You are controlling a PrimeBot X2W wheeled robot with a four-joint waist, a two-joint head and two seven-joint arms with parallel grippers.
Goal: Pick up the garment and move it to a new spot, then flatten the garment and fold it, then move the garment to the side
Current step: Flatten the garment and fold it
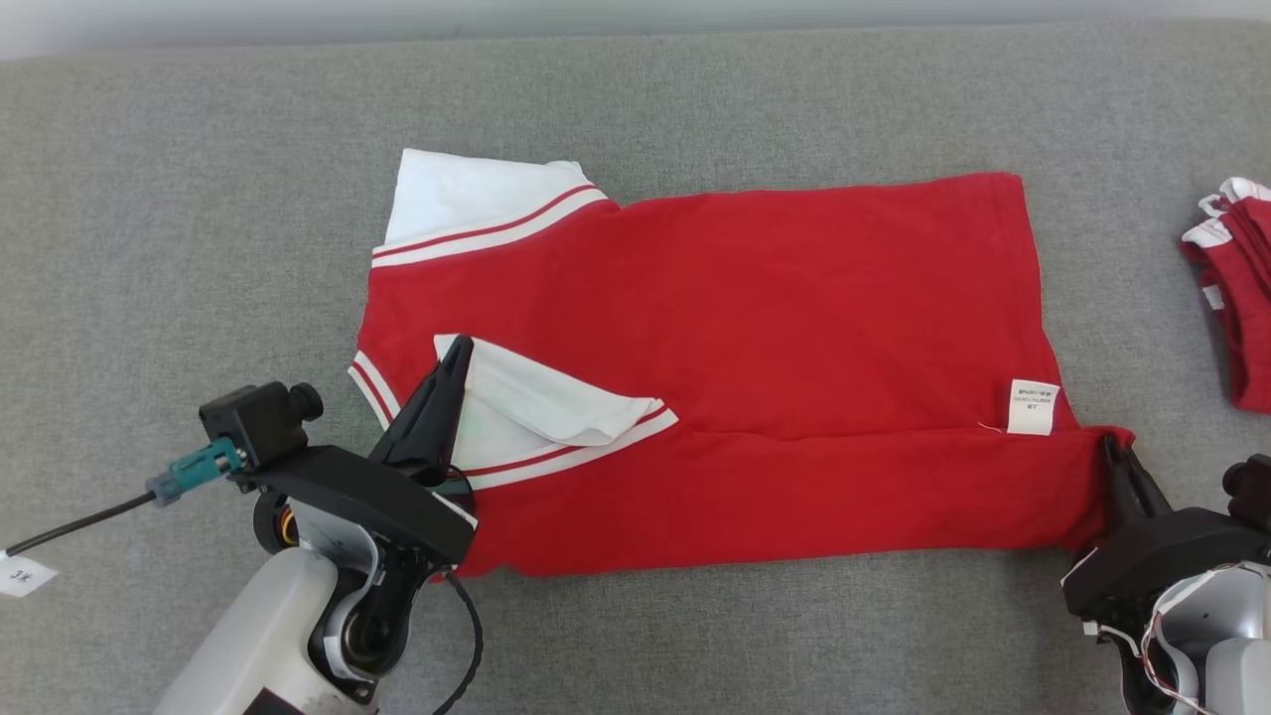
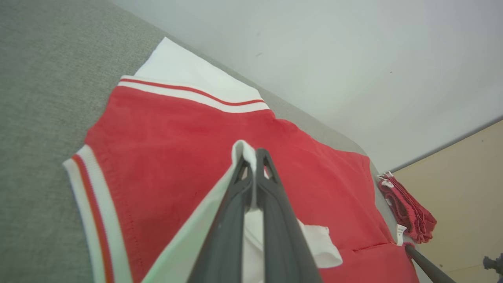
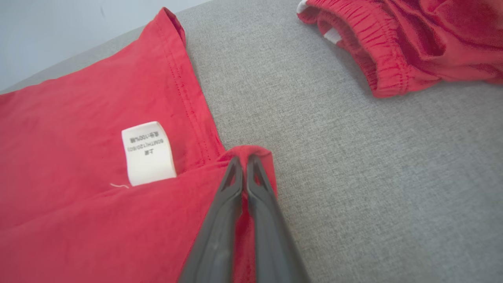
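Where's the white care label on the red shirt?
In the head view the white care label sits at the right end of the red shirt, just left of the right gripper.

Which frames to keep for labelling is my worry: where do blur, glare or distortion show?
Head view: soft light, no glare, red-and-white cotton shirt sharp. Left wrist view: left gripper blurs toward the lens; the grey fabric surface tilts. Right wrist view: right gripper blurs low down; white care label crisp.

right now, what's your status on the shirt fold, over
Left gripper shut on white sleeve of shirt. Right gripper shut on hem corner. Near edge folded over. Red pile far right, clear.
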